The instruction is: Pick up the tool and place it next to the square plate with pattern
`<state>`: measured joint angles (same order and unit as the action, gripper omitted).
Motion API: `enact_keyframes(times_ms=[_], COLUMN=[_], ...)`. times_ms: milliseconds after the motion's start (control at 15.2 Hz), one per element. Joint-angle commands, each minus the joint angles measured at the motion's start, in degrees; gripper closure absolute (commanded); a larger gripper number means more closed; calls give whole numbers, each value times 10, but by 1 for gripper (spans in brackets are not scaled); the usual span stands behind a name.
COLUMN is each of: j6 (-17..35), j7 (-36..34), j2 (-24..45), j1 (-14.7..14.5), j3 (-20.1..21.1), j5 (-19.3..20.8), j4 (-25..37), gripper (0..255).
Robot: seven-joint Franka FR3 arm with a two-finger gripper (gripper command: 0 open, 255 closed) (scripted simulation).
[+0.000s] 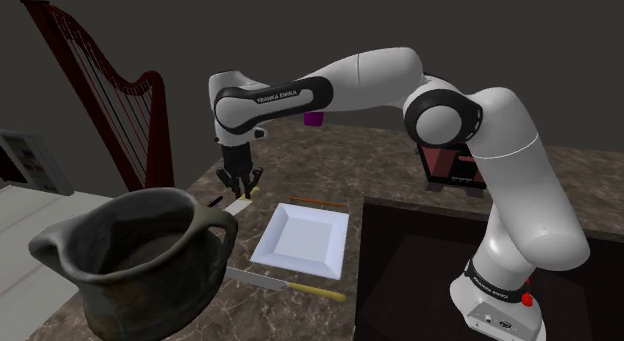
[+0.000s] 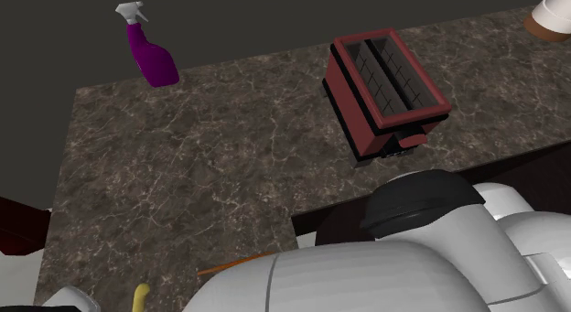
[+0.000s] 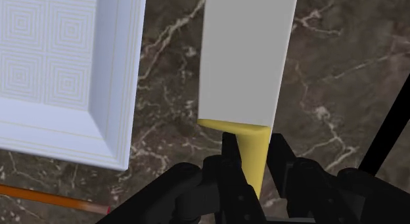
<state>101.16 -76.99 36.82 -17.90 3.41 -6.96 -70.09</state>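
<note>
- The black gripper (image 1: 240,179) hung left of centre in the shoulder view, low over the dark marbled counter (image 1: 350,164). It sat at the end of the white arm (image 1: 360,84), which reached in from the lower right.
- In the wrist view the gripper (image 3: 253,156) pinched the yellow handle of the tool (image 3: 246,58), a knife with a broad grey blade, with the jaws pressed against either side of the handle.
- The blade pointed away from the gripper and ran alongside the square plate (image 3: 59,65), near it, with a strip of bare counter between them.
- The plate was white with a fine pattern of nested squares, and in the shoulder view it lay just below centre.
- Whether the blade touched the counter could not be told.
- In the shoulder view a thin orange stick (image 1: 318,201) lay along the plate's upper edge, and a second yellow-handled knife (image 1: 285,282) lay along its lower edge.
- A dark jug (image 1: 130,259) stood at the lower left, and a harp (image 1: 110,99) at the upper left.
- In the second exterior view a red toaster (image 2: 384,91) stood right of centre near the top. A purple spray bottle (image 2: 151,54) stood at the upper left, also on the counter.
</note>
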Motion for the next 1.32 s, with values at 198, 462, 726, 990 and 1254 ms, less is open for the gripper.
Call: enact_keyframes(times_ms=[198,462,726,990,1254], j6=[34,52,52,50,52], j7=[5,7,7,10,7], j2=[7,12,12,12,12], j1=[0,0,0,2,0], j3=[0,0,0,-1,0], j5=[-1,-1,-2,-2,-2], j4=[-28,-40,-40,-39,-40], gripper=[255,255,255,0,0])
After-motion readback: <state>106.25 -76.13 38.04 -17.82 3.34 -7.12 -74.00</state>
